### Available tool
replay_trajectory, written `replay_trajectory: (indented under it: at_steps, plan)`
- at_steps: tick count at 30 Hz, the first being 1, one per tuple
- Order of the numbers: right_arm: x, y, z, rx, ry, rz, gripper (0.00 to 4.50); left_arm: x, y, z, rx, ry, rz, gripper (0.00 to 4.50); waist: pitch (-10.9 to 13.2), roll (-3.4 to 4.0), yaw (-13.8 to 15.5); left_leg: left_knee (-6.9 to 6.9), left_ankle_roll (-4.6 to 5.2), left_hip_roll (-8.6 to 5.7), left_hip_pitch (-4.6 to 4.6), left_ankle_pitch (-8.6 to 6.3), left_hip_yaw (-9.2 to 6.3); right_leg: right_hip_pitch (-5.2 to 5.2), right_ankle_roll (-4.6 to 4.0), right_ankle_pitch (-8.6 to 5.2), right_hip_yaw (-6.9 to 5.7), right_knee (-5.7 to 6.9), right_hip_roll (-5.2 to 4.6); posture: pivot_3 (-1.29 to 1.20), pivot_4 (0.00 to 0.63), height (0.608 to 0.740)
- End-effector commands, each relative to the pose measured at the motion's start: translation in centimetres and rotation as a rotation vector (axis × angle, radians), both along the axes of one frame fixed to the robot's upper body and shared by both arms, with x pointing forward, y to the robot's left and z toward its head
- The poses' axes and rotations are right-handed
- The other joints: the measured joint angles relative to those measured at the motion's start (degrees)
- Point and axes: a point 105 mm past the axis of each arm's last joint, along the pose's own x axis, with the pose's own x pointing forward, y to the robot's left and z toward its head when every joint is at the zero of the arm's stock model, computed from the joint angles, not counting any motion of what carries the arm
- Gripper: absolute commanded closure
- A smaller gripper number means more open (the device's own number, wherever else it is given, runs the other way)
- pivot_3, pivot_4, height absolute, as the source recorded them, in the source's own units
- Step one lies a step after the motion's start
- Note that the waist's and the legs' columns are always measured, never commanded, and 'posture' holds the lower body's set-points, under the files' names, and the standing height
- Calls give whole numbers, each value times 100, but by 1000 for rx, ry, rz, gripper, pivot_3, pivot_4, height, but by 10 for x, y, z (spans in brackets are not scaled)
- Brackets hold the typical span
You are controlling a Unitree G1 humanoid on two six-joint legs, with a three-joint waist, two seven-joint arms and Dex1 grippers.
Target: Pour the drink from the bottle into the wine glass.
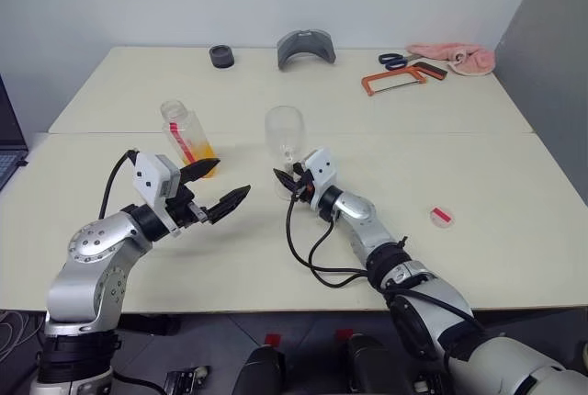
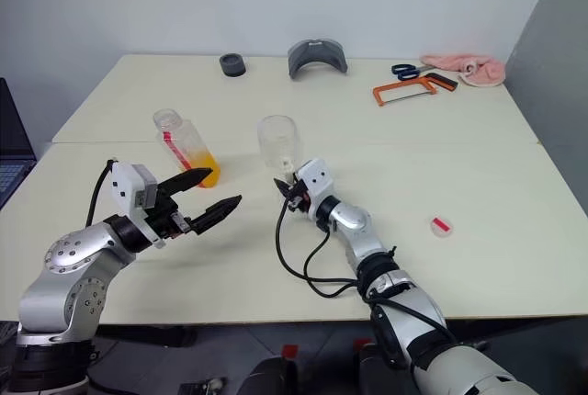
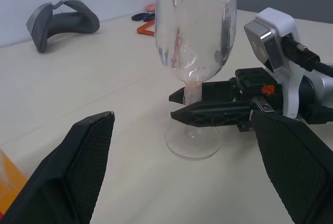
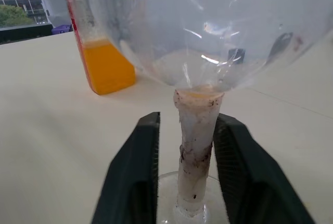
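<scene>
Both arms are silver-grey metal with rounded, black-banded joints and small screws. Each wrist carries a white boxy camera housing. The left pincer [image 1: 215, 186] has two black, textured, tapering fingers; the right pincer [image 1: 286, 180] matches it. A black cable loops from each wrist. What seems an orange tab marks the right pincer's base.

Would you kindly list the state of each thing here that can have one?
bottle: upright, uncapped, part full of orange drink
wine glass: upright, empty
cap: off, lying on table
left tool: open, empty
right tool: fingers either side of glass stem, small gaps showing
</scene>
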Motion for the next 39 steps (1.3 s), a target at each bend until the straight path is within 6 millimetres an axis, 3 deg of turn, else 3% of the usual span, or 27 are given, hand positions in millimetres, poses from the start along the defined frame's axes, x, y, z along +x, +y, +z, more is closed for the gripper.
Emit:
replay_trajectory:
  at_steps: [1,5,21,28,32,39]
  plan:
    - [-1,4,13,33,-38,18,1372,-6,3,17,10,-60,-1,0,0,0,0,0,0,0,0,0,1,0,0,0,0,0,0,0,150,740]
    - [-3,5,12,41,-34,28,23,-5,6,19,15,-66,12,0,0,0,0,0,0,-1,0,0,0,0,0,0,-1,0,1,0,150,740]
    - [-9,1,7,63,-15,63,23,-9,6,24,7,-86,6,0,0,0,2,0,0,0,0,0,1,0,0,0,0,0,1,0,150,740]
    - [-18,-22,-6,-7,-16,113,23,-8,6,11,-16,-59,37,0,0,0,15,0,0,2,-1,0,0,1,0,0,0,-1,-1,0,150,740]
    - [-31,-43,-10,-76,-31,154,23,-4,15,-8,-27,-27,120,0,0,0,49,1,0,1,-1,0,0,3,0,0,0,-3,-4,0,150,740]
    - [-85,-79,4,-185,-49,266,23,6,50,-33,-84,-48,418,0,0,-1,91,4,1,2,-4,-1,-3,4,1,-1,-2,-6,-8,0,150,740]
